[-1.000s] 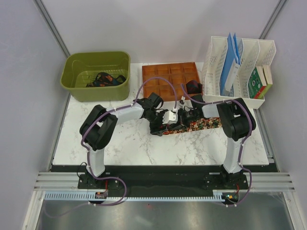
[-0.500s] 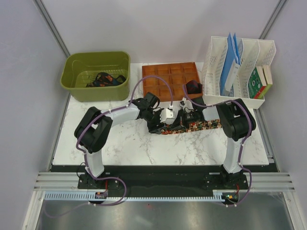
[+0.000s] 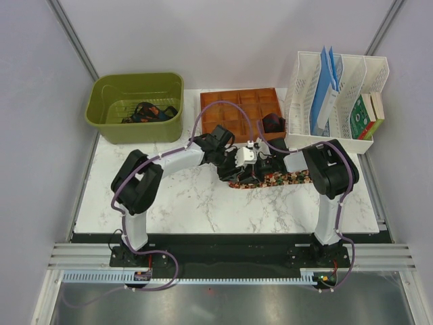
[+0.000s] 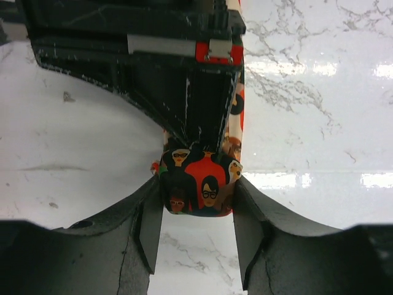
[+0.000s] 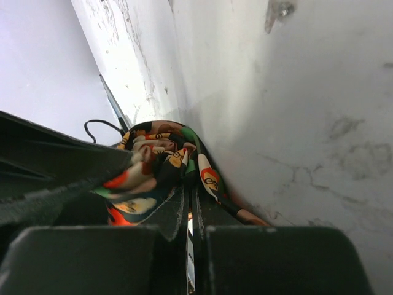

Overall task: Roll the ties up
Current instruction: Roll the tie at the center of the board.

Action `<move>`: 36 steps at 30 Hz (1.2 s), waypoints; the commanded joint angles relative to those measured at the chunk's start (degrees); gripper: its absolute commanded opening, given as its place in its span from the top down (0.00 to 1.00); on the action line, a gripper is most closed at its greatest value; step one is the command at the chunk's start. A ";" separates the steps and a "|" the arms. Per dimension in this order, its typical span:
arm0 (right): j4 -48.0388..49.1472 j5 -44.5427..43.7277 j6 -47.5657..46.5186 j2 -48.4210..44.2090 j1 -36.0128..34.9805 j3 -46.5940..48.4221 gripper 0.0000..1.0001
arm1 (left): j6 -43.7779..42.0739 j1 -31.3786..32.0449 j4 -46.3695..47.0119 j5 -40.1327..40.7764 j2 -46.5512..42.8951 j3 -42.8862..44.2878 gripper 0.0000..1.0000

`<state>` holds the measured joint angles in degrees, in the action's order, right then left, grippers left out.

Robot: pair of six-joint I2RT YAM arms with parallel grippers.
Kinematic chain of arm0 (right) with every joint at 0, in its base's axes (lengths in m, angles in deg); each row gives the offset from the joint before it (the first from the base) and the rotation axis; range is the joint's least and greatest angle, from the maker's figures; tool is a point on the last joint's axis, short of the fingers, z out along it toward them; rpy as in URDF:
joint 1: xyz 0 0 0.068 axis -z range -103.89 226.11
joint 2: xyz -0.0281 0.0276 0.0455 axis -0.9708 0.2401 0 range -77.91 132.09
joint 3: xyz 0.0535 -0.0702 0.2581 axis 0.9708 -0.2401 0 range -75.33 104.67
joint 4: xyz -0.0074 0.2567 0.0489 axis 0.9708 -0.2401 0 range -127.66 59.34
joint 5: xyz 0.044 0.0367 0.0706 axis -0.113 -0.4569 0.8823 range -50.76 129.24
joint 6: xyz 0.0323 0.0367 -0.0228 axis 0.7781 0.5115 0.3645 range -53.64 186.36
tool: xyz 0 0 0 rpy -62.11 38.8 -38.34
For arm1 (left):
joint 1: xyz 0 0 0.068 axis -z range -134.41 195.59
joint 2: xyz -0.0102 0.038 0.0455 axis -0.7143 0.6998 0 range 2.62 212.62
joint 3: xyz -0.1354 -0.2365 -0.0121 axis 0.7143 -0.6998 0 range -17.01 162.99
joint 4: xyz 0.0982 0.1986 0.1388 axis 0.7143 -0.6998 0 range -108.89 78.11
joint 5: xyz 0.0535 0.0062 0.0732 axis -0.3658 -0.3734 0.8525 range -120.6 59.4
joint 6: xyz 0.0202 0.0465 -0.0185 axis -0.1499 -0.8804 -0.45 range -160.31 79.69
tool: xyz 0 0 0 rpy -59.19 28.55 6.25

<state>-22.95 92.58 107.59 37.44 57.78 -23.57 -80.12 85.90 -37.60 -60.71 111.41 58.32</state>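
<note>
the patterned tie (image 3: 281, 178) lies flat on the counter (image 3: 176, 203), right of the middle, its loose length running toward the right edge. its left end is wound into a small roll (image 4: 198, 187). the left gripper (image 4: 198, 203) pinches this roll from both sides, fingers (image 4: 150, 227) touching the fabric. the right gripper (image 5: 189, 215) reaches into the roll's core, its fingers pressed together on a fold of the tie. most of the strip looks unrolled, so the winding seems to be at an early stage. to do it well, the right wrist should turn slowly with the strip held lightly taut. the left fingers should squeeze only enough to square the edges, so the layers neither slip sideways nor spring loose. a dark roll (image 3: 273, 123) sits in the tray (image 3: 230, 108) at the far edge.
</note>
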 commanded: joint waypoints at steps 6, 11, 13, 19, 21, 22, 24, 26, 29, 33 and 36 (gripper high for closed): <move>-0.76 -10.36 -1.59 2.86 -1.54 -0.62 1.00 | 4.31 3.37 2.87 1.37 7.66 5.36 0.48; 0.90 -9.14 -0.19 1.99 -1.54 -0.44 0.99 | 3.34 5.03 1.63 6.19 8.19 3.34 0.48; 2.22 -7.64 0.69 1.81 -1.45 -0.09 0.98 | 3.08 5.56 1.55 8.04 8.63 2.46 0.48; 2.05 -4.13 1.04 1.81 -1.27 2.11 0.92 | 2.11 6.44 1.19 13.05 9.59 0.61 0.48; -0.13 -2.29 0.17 2.77 -1.18 4.20 0.89 | 2.02 7.14 0.67 13.76 10.21 0.78 0.48; -1.10 -0.89 -0.27 3.65 -1.18 4.83 0.88 | 1.93 7.32 0.58 14.37 10.56 1.13 0.48; -2.69 -0.61 -0.80 3.65 -0.83 5.45 0.80 | 2.11 7.76 -0.21 15.25 11.53 1.66 0.48; -3.30 -0.78 -0.80 2.95 -0.40 5.62 0.69 | 2.54 8.37 -1.35 16.39 12.75 2.63 0.48; -4.62 -0.70 -0.72 2.34 -0.04 6.24 0.61 | 2.81 8.90 -2.32 17.71 13.72 3.59 0.48; -5.16 -0.35 -0.45 1.28 0.57 5.98 0.57 | 3.07 8.99 -3.99 18.07 15.83 5.79 0.50; -6.38 -0.17 -2.03 0.84 1.45 5.80 0.53 | 3.25 9.08 -5.31 17.98 16.80 6.93 0.52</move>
<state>-28.83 95.07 109.03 39.40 59.55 -18.76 -77.21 93.07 -40.97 -43.92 119.17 67.21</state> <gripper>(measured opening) 0.392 0.518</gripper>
